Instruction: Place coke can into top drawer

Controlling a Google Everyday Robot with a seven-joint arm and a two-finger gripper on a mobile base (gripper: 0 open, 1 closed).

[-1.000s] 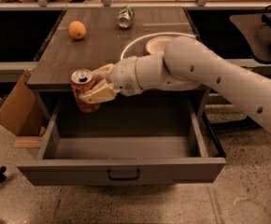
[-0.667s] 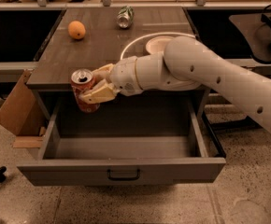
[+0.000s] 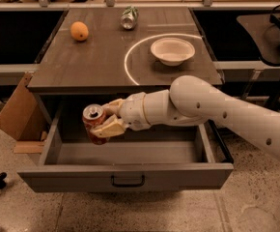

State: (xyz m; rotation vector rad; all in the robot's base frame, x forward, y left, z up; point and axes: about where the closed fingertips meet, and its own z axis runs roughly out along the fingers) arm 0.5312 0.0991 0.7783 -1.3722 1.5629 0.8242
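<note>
Now the claw [image 3: 104,119] clasps the red, silver-topped coke can [image 3: 92,115] over the open top drawer [image 3: 130,174].

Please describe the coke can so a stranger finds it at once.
Look at the open top drawer. Over its left part the gripper holds the coke can. It is red; the other can lies silver-green on the tabletop.

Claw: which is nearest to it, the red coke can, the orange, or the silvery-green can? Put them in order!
1. The coke can: gripped in the claw, over the left side of the open top drawer.
2. The orange: on the cabinet top, back left.
3. The silvery-green can: lying farthest back, near the middle.
</note>
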